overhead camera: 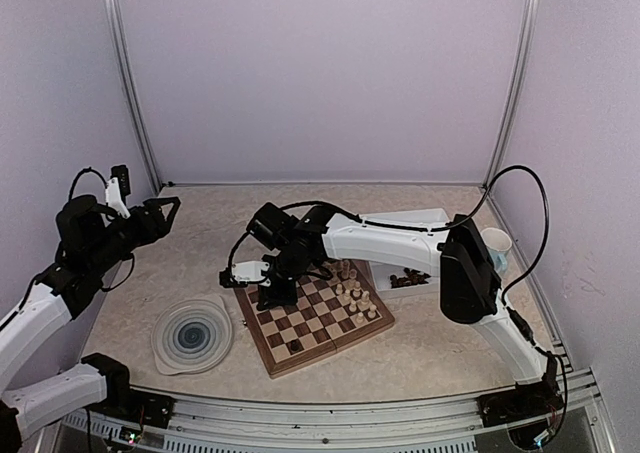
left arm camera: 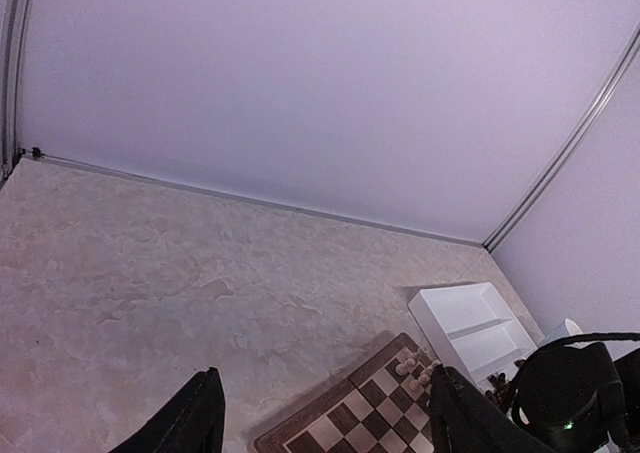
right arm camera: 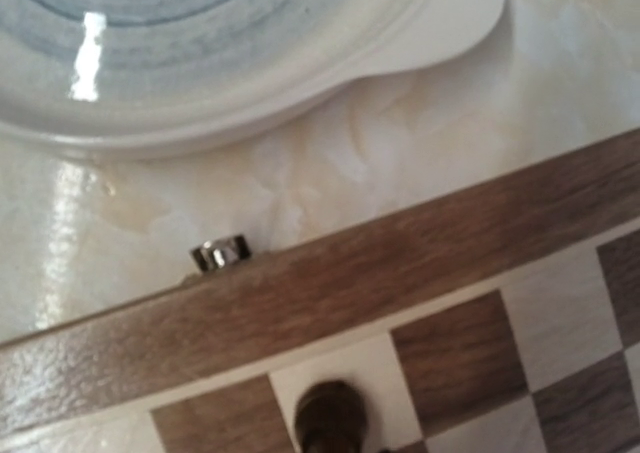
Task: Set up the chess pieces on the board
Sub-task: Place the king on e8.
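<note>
The right gripper (overhead camera: pixel 277 293) hangs low over the left corner of the board (overhead camera: pixel 330 323), black against the dark squares, and I cannot tell whether its jaws are apart or together. Its wrist view shows none of its fingers, only a dark piece (right arm camera: pixel 330 418) with a rounded, turned top. That piece stands on a light square in the row next to the border. The border is a smooth band of brown wood with a small metal latch (right arm camera: pixel 220 253) set on its outer edge.

Just beyond that edge lies the plate (right arm camera: pixel 200 53), round and glossy, ringed in blue and grey, apart from the board with a strip of bare table between them.

The cream pieces (overhead camera: pixel 355 291) cluster along the board's right side, close to one another. 1 more dark figure (overhead camera: pixel 295 345) stands alone by the near edge. More dark pieces (overhead camera: pixel 410 278) lie heaped in the white tray (overhead camera: pixel 420 218), whose edge runs just beside the board. A pale cup (overhead camera: pixel 495 241) sits near the right wall.

The left gripper (left arm camera: pixel 330 418) is held high at the left, its 2 black fingers (left arm camera: pixel 190 423) spread wide around nothing. The mottled, stone-patterned table (overhead camera: pixel 200 233) under it is open back to the wall.
</note>
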Robot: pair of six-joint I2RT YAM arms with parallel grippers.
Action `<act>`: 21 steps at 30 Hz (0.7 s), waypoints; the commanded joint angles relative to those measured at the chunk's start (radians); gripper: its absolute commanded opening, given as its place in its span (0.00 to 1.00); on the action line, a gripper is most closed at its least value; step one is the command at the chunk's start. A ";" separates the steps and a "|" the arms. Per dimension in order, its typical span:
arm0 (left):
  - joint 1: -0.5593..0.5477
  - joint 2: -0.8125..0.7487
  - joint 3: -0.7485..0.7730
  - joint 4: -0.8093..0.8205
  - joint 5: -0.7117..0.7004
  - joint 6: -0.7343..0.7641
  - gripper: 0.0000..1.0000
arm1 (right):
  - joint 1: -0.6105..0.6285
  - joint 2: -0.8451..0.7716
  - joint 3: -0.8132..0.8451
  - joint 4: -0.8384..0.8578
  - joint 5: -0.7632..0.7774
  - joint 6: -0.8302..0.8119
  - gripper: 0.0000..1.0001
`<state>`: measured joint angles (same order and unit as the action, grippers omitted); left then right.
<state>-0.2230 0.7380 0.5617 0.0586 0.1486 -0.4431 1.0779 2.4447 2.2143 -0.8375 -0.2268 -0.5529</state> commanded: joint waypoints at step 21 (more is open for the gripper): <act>0.013 0.026 -0.006 0.025 0.029 0.018 0.70 | -0.050 -0.185 -0.092 -0.023 -0.029 -0.009 0.52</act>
<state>-0.2207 0.7532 0.5617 0.0586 0.1608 -0.4427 1.0653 2.4279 2.1960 -0.8368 -0.2214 -0.5369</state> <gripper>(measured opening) 0.701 0.493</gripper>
